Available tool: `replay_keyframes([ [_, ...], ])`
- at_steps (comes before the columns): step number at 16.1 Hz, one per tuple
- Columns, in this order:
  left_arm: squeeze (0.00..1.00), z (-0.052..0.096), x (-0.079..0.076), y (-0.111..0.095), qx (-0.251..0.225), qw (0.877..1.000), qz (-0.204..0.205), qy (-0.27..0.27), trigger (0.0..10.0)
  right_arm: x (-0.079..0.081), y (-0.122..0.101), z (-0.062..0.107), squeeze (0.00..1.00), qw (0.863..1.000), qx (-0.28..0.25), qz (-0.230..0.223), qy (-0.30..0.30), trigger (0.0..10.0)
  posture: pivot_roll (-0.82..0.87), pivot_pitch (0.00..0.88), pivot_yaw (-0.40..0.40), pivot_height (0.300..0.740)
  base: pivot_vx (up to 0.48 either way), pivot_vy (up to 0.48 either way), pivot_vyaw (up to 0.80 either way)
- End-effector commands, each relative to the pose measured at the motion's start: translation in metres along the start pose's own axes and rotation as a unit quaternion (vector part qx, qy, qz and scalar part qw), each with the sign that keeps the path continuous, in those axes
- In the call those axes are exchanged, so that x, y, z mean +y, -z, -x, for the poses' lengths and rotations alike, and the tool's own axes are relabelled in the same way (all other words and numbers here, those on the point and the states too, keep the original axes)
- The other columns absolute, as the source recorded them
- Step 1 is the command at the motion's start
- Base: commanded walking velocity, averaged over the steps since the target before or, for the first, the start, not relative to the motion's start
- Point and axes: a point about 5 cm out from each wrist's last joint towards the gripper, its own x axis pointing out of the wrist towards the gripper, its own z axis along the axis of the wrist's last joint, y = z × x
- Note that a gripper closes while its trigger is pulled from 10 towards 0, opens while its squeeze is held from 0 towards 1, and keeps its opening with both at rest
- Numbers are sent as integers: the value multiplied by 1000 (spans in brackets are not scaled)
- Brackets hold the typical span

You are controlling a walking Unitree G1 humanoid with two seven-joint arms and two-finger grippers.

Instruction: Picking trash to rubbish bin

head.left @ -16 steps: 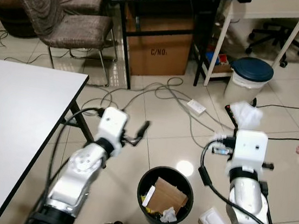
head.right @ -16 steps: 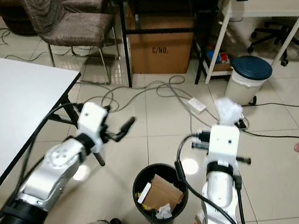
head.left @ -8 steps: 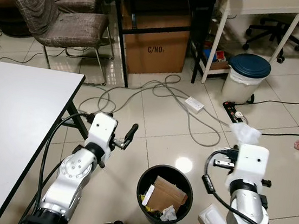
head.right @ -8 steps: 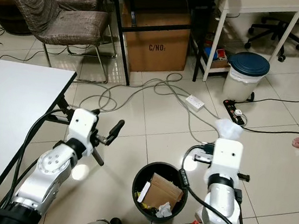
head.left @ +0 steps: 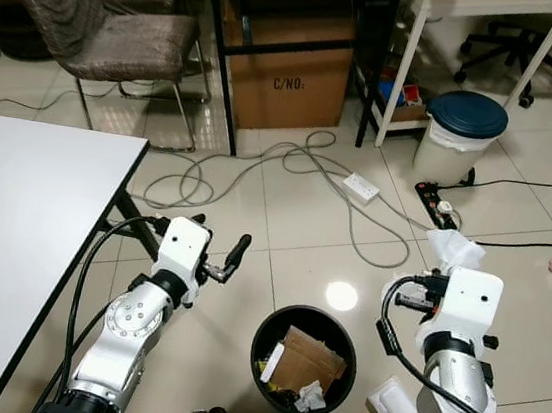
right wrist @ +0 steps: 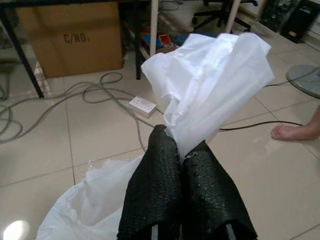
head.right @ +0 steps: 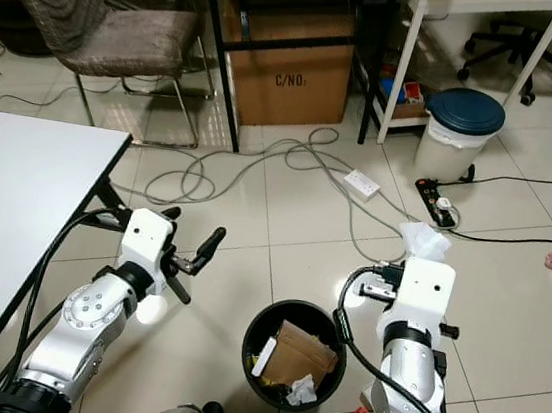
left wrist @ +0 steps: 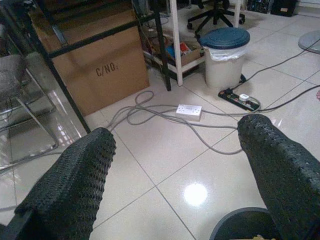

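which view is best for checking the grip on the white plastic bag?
Right wrist view: the white plastic bag is seen close up, pinched between the right tool's shut black fingers. Both eye views show it only as a small crumple past the wrist housing, with the fingers hidden. The left wrist view doesn't show the bag.

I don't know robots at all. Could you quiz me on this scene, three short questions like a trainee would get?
1. True or false: the right gripper has its jaws shut on a white bag.
2. Where does the black bin stand?
A. on the table
B. on the floor between the two arms
C. under the chair
3. Fill the gap: the left gripper has its jaws ____ and holds nothing.

Key: 1 true; 2 B; 3 open.
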Motion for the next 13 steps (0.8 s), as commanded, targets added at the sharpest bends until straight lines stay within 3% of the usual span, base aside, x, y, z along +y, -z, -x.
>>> replay_keyframes([
  [1, 0, 4, 7, 4, 7, 1000, -1, -5, 10000, 3, -2, 4, 0, 1000, -10, -5, -14, 10000, -51, 152, 106, 740, 0, 0, 0],
  [4, 0, 5, 5, 6, 7, 1000, 0, -2, 10000, -3, 1, 3, 0, 1000, -18, 15, 6, 10000, -54, 154, 109, 740, 0, 0, 0],
  [13, 0, 5, 3, 8, 10, 1000, -2, 2, 10000, 0, 16, 6, 0, 1000, -3, 10, 6, 10000, -51, 163, 113, 740, 0, 0, 0],
])
